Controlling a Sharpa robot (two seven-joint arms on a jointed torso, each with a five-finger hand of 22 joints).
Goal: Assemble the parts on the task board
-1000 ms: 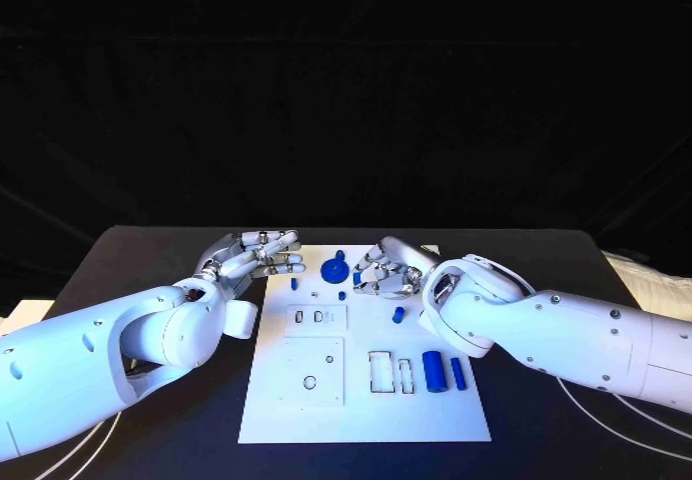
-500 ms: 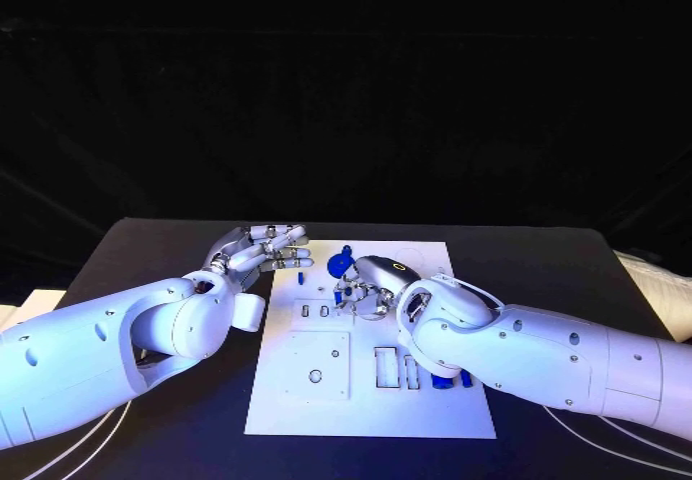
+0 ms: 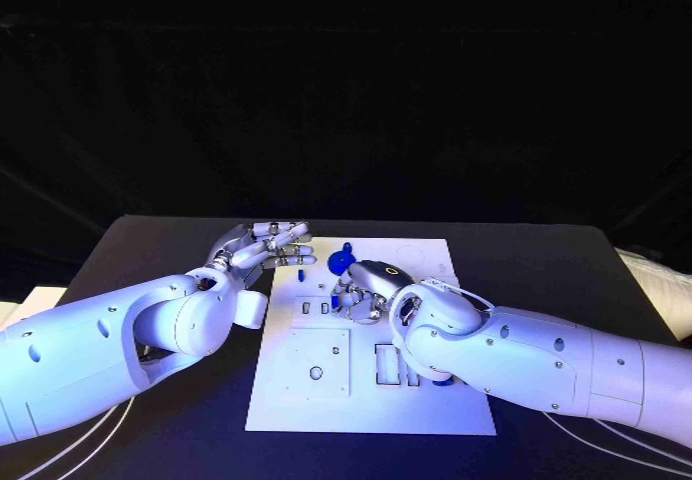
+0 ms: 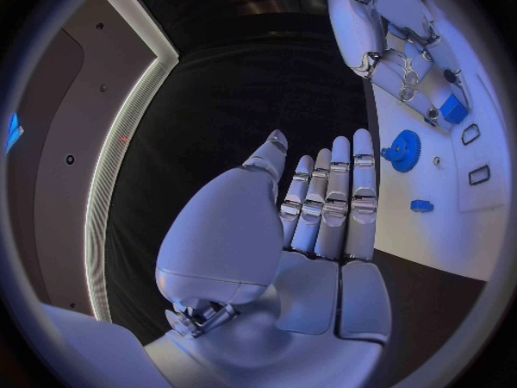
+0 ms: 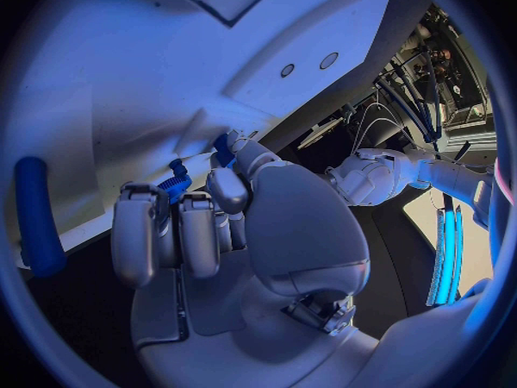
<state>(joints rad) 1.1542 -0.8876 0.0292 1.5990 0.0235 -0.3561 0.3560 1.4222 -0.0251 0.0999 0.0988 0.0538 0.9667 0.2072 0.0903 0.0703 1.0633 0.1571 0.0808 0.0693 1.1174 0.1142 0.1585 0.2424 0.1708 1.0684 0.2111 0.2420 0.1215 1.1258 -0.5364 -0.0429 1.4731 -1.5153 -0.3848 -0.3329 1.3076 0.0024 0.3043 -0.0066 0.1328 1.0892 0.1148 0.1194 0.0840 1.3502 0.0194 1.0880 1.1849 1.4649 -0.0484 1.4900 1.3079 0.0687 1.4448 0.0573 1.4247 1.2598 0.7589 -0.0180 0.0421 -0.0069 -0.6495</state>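
Observation:
The white task board (image 3: 368, 410) lies in the middle of the black table. A blue gear (image 3: 339, 263) sits near its far edge, with a small blue piece (image 3: 300, 274) just left of it. My right hand (image 3: 368, 288) hovers low over the board's upper middle with its fingers curled. In the right wrist view the right hand (image 5: 205, 224) pinches a small blue part (image 5: 177, 184) between thumb and fingers. My left hand (image 3: 264, 245) is open beside the board's far left corner, holding nothing. The left wrist view shows the left hand (image 4: 313, 224) with fingers straight, and the gear (image 4: 404, 149).
Rectangular slots (image 3: 387, 365) and a square plate with a hole (image 3: 316, 373) lie on the board's near half. A long blue cylinder (image 5: 35, 220) lies on the board (image 5: 129, 78) beside my right hand. My right forearm (image 3: 534, 360) covers the board's right side.
My right hand has moved left and nearer, from beside the gear to the board's upper middle, and its forearm now hides the blue cylinders. The left hand has hardly moved.

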